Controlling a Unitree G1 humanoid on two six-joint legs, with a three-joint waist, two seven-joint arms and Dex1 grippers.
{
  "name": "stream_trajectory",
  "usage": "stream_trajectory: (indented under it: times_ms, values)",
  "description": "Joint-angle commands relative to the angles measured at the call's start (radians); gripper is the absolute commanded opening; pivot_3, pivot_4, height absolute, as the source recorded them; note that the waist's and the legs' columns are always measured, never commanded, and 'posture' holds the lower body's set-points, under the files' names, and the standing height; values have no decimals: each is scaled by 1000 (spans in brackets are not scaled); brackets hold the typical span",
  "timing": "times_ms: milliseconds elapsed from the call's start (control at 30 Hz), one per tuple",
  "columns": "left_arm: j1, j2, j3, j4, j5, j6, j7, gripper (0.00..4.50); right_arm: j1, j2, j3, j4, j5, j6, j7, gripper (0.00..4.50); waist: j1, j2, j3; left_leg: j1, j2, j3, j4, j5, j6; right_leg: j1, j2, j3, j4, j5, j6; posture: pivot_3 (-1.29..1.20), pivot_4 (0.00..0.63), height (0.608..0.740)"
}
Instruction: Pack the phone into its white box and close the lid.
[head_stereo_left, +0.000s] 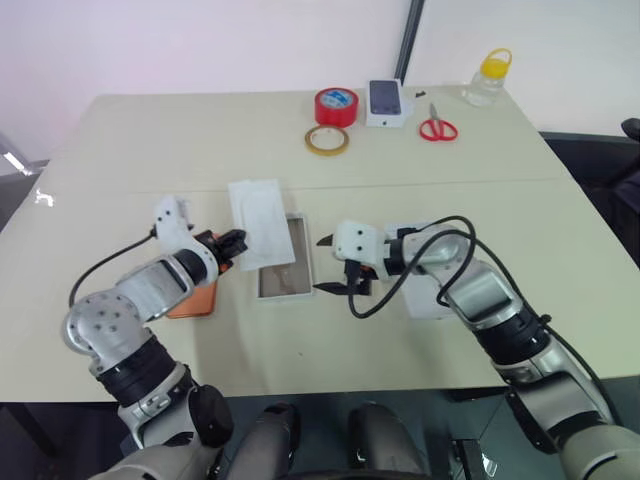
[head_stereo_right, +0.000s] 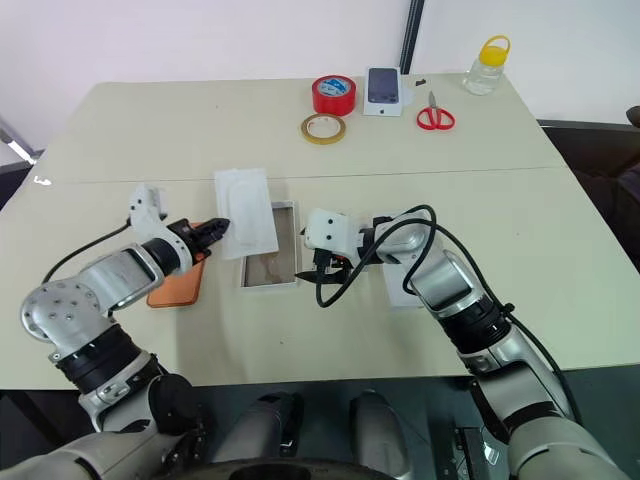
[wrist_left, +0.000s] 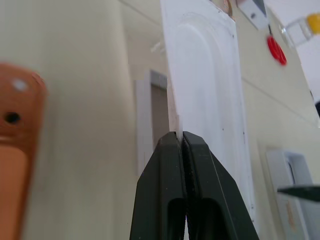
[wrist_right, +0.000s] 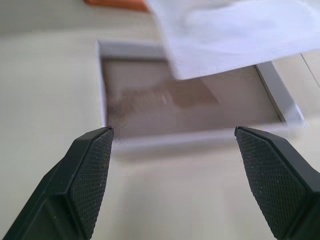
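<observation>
Left hand (head_stereo_left: 236, 243) pinches the flat white insert (head_stereo_left: 259, 222), which hangs tilted over the white box (head_stereo_left: 285, 258), part-covering its open floor. Phone (head_stereo_left: 193, 298) lies on the counter (head_stereo_left: 450, 190) under the left forearm. Right hand (head_stereo_left: 333, 264), fingers spread, empty, hovers just beside the box, pointing at it; lid (head_stereo_left: 425, 290) beneath its wrist.

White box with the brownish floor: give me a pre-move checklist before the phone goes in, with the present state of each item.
1. Shallow white box with shiny brown floor free of contents: ok, though the insert hangs over its far part.
2. Flat white insert with oval recess out of the way: not ok; shut left gripper holds it by the edge.
3. Right gripper open, empty: ok.
4. Copper-orange phone reachable: ok, though left arm partly covers it.
5. White lid ready: cannot tell; right arm covers it.
</observation>
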Motion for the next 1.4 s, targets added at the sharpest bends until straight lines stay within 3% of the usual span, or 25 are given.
stream_trajectory:
  times_ms: [33, 733, 867, 1067, 1100, 1400]
  values:
    - [34, -8, -23, -53, -12, 18, 12, 0, -7, -7, -36, -19, 5, -10, -14, 4043, -2, 0, 0, 0, 0, 0, 0, 0, 0, 0, 0, 0, 0, 0, 0, 0, 150, 740]
    - [98, -10, -101, -76, -25, 18, 16, 0, -19, 27, -21, 20, -10, -31, -39, 4043, 4, 0, 0, 0, 0, 0, 0, 0, 0, 0, 0, 0, 0, 0, 0, 0, 150, 740]
    - [91, -8, -103, -72, -19, 18, 7, 1355, -14, 30, -20, 15, -15, -31, -41, 4098, 4, 0, 0, 0, 0, 0, 0, 0, 0, 0, 0, 0, 0, 0, 0, 0, 150, 740]
    - [62, -7, -83, -78, -31, 18, -20, 4321, -19, 34, -23, 16, -16, -29, -46, 4098, 3, 0, 0, 0, 0, 0, 0, 0, 0, 0, 0, 0, 0, 0, 0, 0, 150, 740]
    - [57, -8, -78, -81, -35, 18, -25, 4473, -21, 35, -24, 18, -16, -28, -48, 4098, 4, 0, 0, 0, 0, 0, 0, 0, 0, 0, 0, 0, 0, 0, 0, 0, 150, 740]
    - [-15, -7, -15, -105, -108, 18, -45, 4473, -56, 50, -40, 72, -17, -22, -79, 4098, 3, 0, 0, 0, 0, 0, 0, 0, 0, 0, 0, 0, 0, 0, 0, 0, 150, 740]
